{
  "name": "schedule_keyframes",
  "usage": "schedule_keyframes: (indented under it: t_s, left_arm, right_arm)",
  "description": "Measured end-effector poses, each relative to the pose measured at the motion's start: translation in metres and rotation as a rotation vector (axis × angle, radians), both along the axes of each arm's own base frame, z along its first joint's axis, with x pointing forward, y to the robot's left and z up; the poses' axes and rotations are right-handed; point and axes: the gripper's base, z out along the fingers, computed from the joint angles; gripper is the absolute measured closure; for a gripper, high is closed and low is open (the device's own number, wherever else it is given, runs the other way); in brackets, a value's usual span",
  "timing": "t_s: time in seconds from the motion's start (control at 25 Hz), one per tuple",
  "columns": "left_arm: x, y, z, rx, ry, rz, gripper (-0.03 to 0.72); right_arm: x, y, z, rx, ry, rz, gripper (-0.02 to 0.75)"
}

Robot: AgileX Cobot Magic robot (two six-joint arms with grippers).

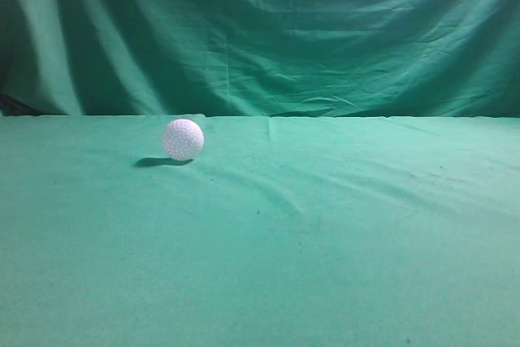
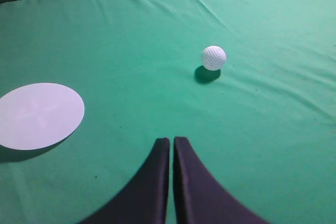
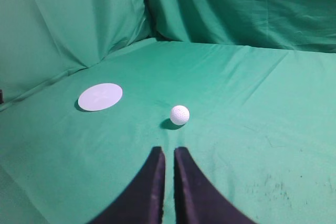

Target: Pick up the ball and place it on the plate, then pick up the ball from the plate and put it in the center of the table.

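Note:
The small white dimpled ball [image 1: 183, 139] rests on the green cloth table [image 1: 325, 233], left of the middle in the exterior view. It also shows in the left wrist view [image 2: 213, 57] and the right wrist view [image 3: 179, 115]. The flat pale plate [image 2: 39, 115] lies on the cloth, left of the ball; it also shows in the right wrist view [image 3: 100, 96]. My left gripper [image 2: 171, 140] is shut and empty, well short of the ball. My right gripper [image 3: 168, 150] is shut and empty, well short of the ball. Neither gripper shows in the exterior view.
A draped green curtain [image 1: 260, 30] hangs behind the table and wraps round the left side [image 3: 58, 24]. The cloth has slight wrinkles and a few dark specks near the right [image 3: 268, 187].

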Motion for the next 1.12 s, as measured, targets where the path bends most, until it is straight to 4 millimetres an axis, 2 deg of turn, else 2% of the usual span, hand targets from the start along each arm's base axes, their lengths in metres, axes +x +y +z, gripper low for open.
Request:
schedule_keyframes:
  t_s: [0.56, 0.88, 1.12]
  left_arm:
    - [0.0, 0.0, 0.0, -0.002, -0.001, 0.001, 0.688]
    - [0.0, 0.0, 0.0, -0.002, -0.001, 0.001, 0.688]
    - [0.0, 0.0, 0.0, -0.002, -0.001, 0.001, 0.688]
  right_arm:
    - [0.002, -0.003, -0.006, -0.073, -0.025, -0.045, 0.684]
    - [0.012, -0.02, -0.047, -0.058, -0.03, -0.428, 0.684]
    - [0.016, -0.031, -0.077, -0.064, 0.048, -0.652, 0.684]
